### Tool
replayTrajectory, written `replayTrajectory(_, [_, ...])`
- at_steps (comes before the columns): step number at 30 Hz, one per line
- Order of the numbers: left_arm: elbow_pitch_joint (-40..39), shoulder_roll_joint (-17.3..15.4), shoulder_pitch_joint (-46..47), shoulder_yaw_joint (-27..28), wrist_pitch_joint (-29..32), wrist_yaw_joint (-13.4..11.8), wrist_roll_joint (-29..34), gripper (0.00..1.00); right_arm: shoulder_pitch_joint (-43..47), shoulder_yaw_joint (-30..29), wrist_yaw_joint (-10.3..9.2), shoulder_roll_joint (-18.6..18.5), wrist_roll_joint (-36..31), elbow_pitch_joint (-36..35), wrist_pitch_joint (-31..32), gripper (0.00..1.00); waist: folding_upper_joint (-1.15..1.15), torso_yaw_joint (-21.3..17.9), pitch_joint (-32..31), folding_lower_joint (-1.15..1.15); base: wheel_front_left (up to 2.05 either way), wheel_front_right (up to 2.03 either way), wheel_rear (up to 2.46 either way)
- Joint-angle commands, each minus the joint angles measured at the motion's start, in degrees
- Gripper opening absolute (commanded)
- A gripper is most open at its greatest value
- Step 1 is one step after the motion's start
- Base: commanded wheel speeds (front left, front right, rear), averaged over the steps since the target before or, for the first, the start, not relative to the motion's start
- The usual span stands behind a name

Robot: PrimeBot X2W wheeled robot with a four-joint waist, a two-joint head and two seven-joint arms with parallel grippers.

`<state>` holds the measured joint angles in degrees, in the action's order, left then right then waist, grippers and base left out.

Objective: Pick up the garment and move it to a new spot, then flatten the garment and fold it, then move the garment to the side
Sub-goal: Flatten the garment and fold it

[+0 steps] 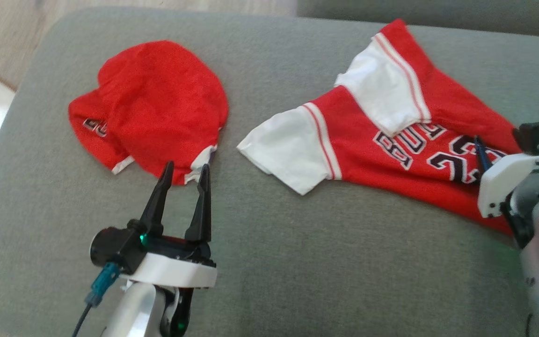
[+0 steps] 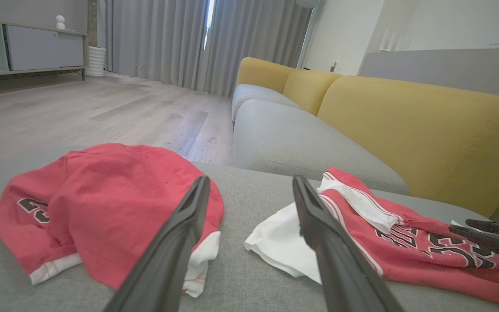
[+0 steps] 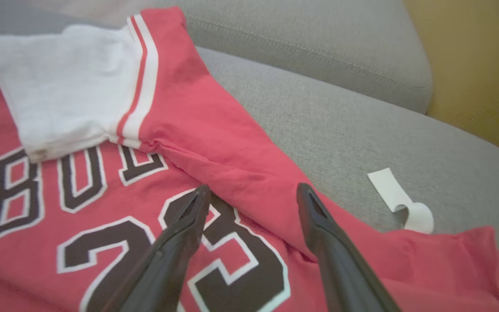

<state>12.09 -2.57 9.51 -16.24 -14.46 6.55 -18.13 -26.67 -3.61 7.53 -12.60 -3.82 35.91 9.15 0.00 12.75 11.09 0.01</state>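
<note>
Garments on the grey cushion numbered two. A crumpled red shirt sat at the robot's left, bunched into a dome with white trim showing at its near edge. A red jersey lay at the right, mostly spread, number side up. One white sleeve lay flat toward the middle; the other sleeve was folded over the lettering. A strip of bare cushion lay between the two garments.

Left end effector had its fingers spread wide with nothing between them, tips right at the crumpled shirt's near hem. Right end effector was likewise wide and empty, poised over the jersey's printed number beside a raised fold of cloth. Whether its tips touched the fabric could not be told. A small white paper strip lay on the cushion just beyond the jersey's edge.

Judgement: no pick-up made yet — this looked like the opening grasp. Which garment was meant could not be settled.

To do it well:
- Press down so one finger slips under a hem or ridge.
- Close on an edge rather than the bulk.
- Lift straight up, so the cloth hangs free instead of dragging.
- Keep the paper strip out of the pinch.
</note>
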Motion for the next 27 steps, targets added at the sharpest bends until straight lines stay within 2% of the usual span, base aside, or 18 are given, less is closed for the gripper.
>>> replayTrajectory(1, [-1.7, -0.3, 2.5, 1.4, -0.5, 0.1, -0.3, 1.00, -2.4, 1.2, -0.04, -1.4, -1.1, -0.3, 1.0, 1.00, 0.00, 2.1, 1.9, -0.01, 0.00, 0.00, 0.00])
replayTrajectory(8, [-1.9, -0.3, 3.7, 0.6, -0.5, 0.1, -1.1, 1.00, -7.7, 3.3, -0.04, -5.4, -2.8, 7.0, 5.5, 1.00, 0.00, 4.3, 4.2, -0.01, 0.00, 0.00, 0.00])
replayTrajectory(9, [-2.0, -0.3, 3.9, 0.4, -0.5, 0.1, -1.2, 1.00, -8.5, 3.4, -0.04, -5.9, -3.0, 7.9, 5.9, 0.42, 0.00, 4.5, 4.5, -0.01, 0.00, 0.00, 0.00])
replayTrajectory(10, [-2.0, -0.3, 4.1, 0.2, -0.5, 0.1, -1.3, 1.00, -9.4, 3.5, -0.04, -6.4, -3.0, 8.7, 6.1, 0.00, 0.00, 4.8, 4.9, -0.01, 0.00, 0.00, 0.00])
replayTrajectory(27, [-2.5, -0.3, 7.4, -1.8, -0.5, -0.1, -3.1, 1.00, -27.9, 6.3, -0.04, -12.0, -10.3, 13.7, 0.7, 0.00, 0.00, 7.4, 11.7, -0.01, 0.00, 0.00, 0.00])
